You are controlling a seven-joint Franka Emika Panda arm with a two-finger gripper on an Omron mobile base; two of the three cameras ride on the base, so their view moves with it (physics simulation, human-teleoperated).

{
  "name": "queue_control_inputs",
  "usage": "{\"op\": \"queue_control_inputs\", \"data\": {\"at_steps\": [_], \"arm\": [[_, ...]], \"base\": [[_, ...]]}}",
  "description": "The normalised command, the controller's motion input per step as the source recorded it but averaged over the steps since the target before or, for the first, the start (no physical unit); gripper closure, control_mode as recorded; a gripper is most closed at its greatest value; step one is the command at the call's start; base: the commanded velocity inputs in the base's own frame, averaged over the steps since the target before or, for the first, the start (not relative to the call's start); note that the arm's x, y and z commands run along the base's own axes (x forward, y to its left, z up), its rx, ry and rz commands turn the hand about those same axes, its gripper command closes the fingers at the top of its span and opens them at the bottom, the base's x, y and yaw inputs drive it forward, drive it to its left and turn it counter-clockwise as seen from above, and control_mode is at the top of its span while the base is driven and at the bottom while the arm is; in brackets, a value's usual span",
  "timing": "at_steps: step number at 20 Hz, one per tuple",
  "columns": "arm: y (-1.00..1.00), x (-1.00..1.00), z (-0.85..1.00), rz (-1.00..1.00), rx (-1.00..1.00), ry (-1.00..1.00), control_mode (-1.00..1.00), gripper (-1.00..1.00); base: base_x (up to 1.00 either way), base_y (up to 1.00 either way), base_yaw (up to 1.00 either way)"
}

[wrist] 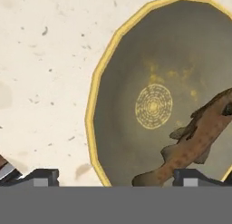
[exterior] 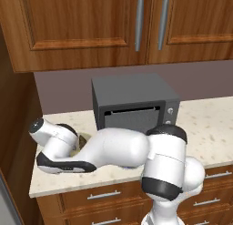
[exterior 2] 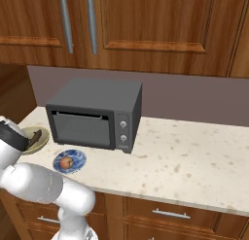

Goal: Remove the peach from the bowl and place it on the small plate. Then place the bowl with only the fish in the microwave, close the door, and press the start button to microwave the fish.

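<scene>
The bowl [wrist: 136,60] has a yellowish rim and a brownish-grey inside, and it lies close under the hand. The dark brown fish [wrist: 199,137] rests in it toward the lower right. My gripper [wrist: 117,177] is open and straddles the bowl's near rim, with one fingertip [wrist: 38,175] over the counter and the other over the fish's tail. In the right base view the bowl [exterior 2: 43,132] sits at the counter's left end, partly behind my arm. Beside it the peach [exterior 2: 65,162] lies on the small blue-and-white plate [exterior 2: 79,159]. The microwave and its door are in view.
A dark grey countertop oven [exterior 2: 95,115] [exterior: 134,105] stands just behind the plate and the bowl. Wooden upper cabinets hang overhead, and a wooden side panel [exterior: 13,128] closes the counter's left end. Speckled counter [exterior 2: 194,161] stretches to the right.
</scene>
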Motion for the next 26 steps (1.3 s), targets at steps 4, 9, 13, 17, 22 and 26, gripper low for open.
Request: {"op": "queue_control_inputs", "data": {"at_steps": [4,9,13,17,22,26], "arm": [[0.01,0.05,-0.54,0.04,-0.01,0.02,-1.0,-1.0],[0.0,0.0,-0.27,0.01,0.0,0.0,-1.0,-1.0],[-0.02,0.05,-0.12,0.02,0.0,0.0,-1.0,-1.0],[-0.05,0.01,-0.07,0.03,0.0,-0.01,-1.0,1.0],[-0.17,0.0,0.0,0.02,0.0,-0.1,-1.0,1.0],[-0.34,0.0,0.0,0.0,0.04,-0.05,-1.0,1.0]], "base": [[0.0,0.0,0.0],[0.0,0.0,0.0],[0.0,0.0,0.0],[0.0,0.0,0.0],[0.0,0.0,0.0],[0.0,0.0,0.0]]}}
